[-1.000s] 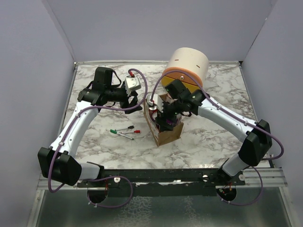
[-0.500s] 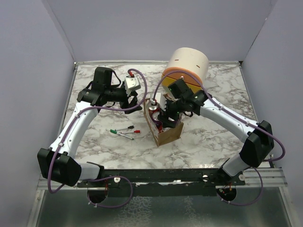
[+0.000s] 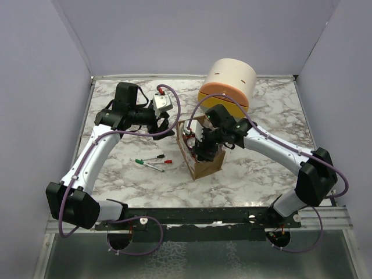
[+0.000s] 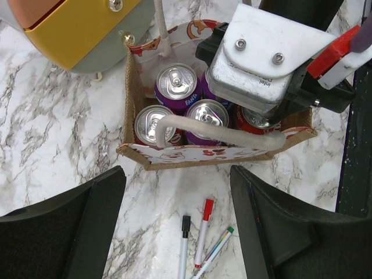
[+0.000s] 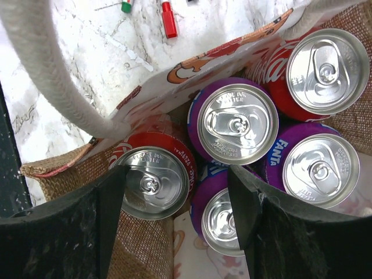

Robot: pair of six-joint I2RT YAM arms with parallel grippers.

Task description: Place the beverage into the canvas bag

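Five soda cans [image 5: 238,122] stand upright inside the canvas bag [image 3: 204,168], three purple and two red, tops facing up. The bag sits at the middle of the marble table [image 3: 267,168].

The right gripper [image 5: 175,192] hangs right over the bag's mouth. Its fingers are spread wide and clasp nothing. One red can [image 5: 224,224] stands just below the gap between them, let go and resting in the bag. This looks like the beverage, so it appears to be placed.

The left gripper [image 4: 176,180] hovers just left of the bag, also spread and empty. The right arm is the nearer one.

The can's long axis is vertical, so the way out is probably straight up. A pale loop handle [image 5: 52,75] arches to the left of the right gripper's fingers and could snag.
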